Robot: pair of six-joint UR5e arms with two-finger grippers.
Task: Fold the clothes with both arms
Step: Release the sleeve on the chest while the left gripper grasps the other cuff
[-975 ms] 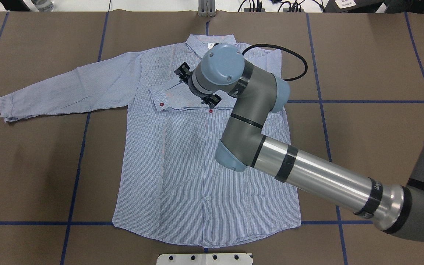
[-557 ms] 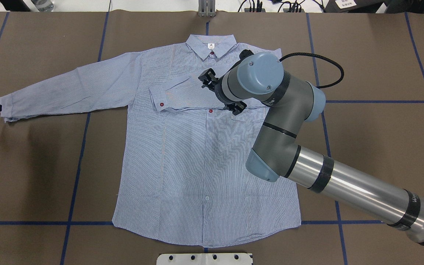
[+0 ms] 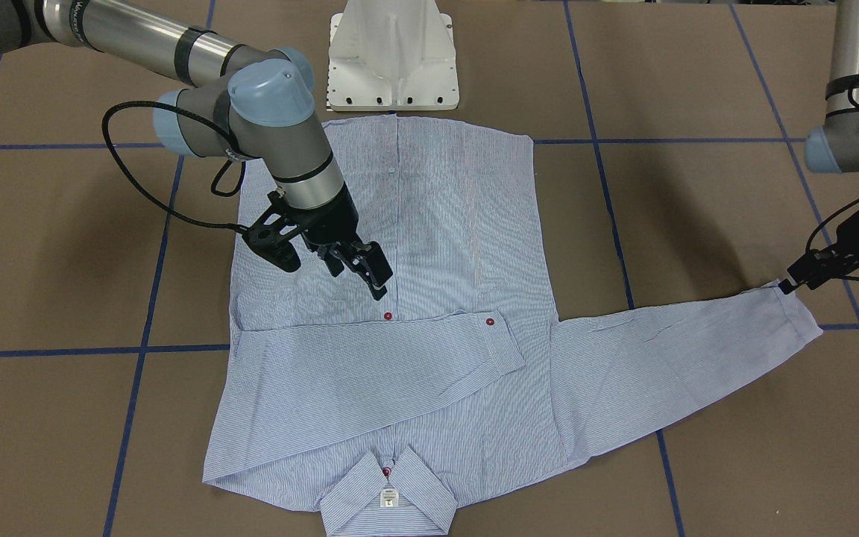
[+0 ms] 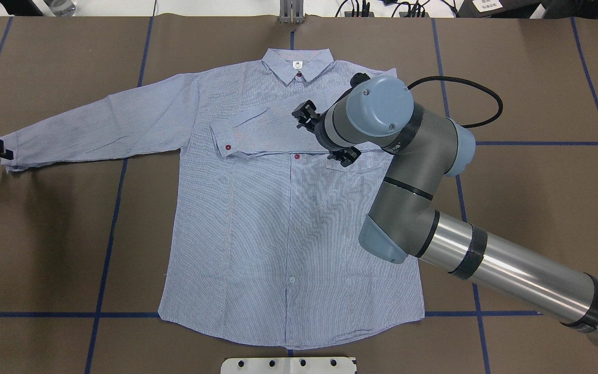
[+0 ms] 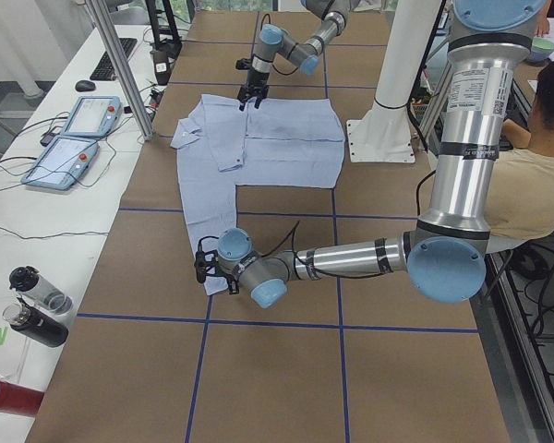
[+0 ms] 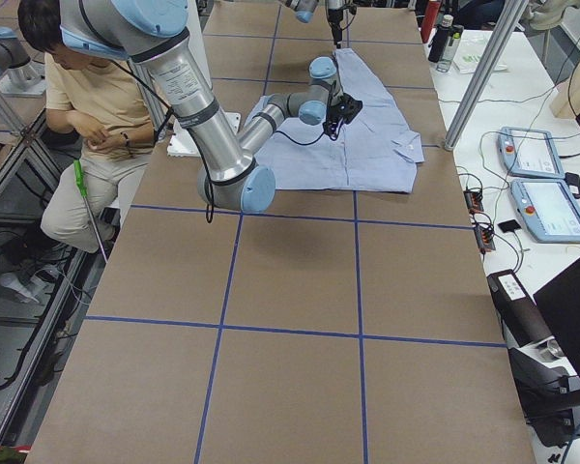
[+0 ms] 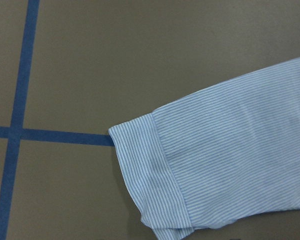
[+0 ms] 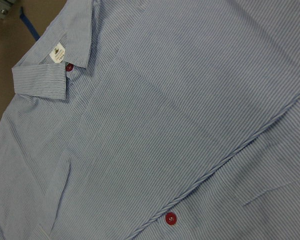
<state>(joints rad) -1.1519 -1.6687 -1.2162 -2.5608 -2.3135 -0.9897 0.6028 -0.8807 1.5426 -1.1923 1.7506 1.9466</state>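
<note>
The light blue striped shirt (image 4: 278, 234) lies flat and front up on the brown table. One sleeve (image 4: 257, 130) is folded across the chest, its cuff (image 3: 500, 347) lying flat. The other sleeve (image 4: 96, 124) stretches out sideways. My right gripper (image 3: 359, 272) hovers open over the chest just beside the folded sleeve, holding nothing. My left gripper (image 3: 793, 285) sits at the corner of the outstretched sleeve's cuff (image 7: 150, 165). Whether it is open or shut I cannot tell. The cuff lies flat on the table. The collar and neck label (image 8: 56, 52) show in the right wrist view.
The white pedestal base (image 3: 392, 52) stands at the shirt's hem side. Blue tape lines (image 4: 117, 208) grid the table. A seated person (image 6: 87, 106) is beside the robot. Teach pendants (image 5: 74, 138) and bottles (image 5: 37, 305) sit on the side bench.
My right arm has swung to the right, off the folded sleeve's cuff end and toward the chest pocket. My left gripper has come in from the left edge up to the outstretched cuff.
</note>
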